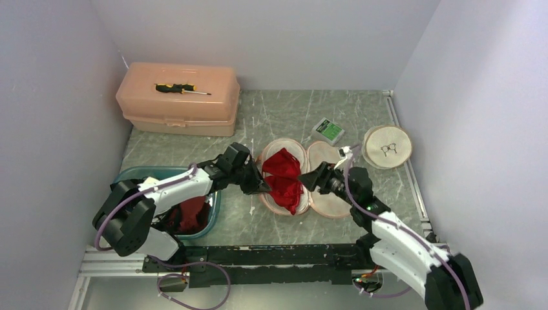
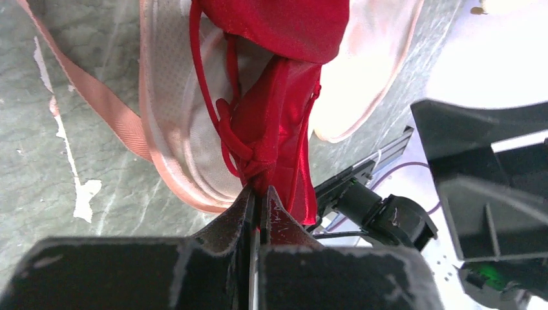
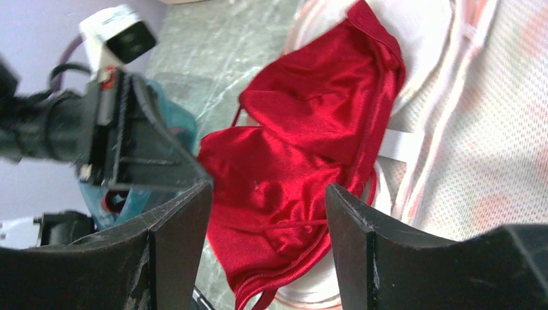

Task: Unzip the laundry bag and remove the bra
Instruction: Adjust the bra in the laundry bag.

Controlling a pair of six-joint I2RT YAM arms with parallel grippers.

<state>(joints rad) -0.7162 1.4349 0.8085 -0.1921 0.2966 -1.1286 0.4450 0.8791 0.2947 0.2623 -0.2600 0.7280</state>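
Top external shows the marbled table [image 1: 284, 113] with a peach toolbox [image 1: 178, 106] at the back left and a teal basin [image 1: 132, 174] by the left arm. The laundry bag [image 1: 329, 200] lies spread open mid-table, and the bra [image 1: 283, 174] sits bunched on its left half. The left gripper [image 2: 258, 194] is pinched tight on the bra's near edge, right by the knotted strap. The right gripper [image 3: 268, 194] has its jaws wide apart just beside the bra, gripping nothing. There's a little screwdriver [image 1: 181, 88] on the toolbox lid.

bra [image 2: 278, 26] cut off at top edge, green box [image 1: 328, 130] label unreadable
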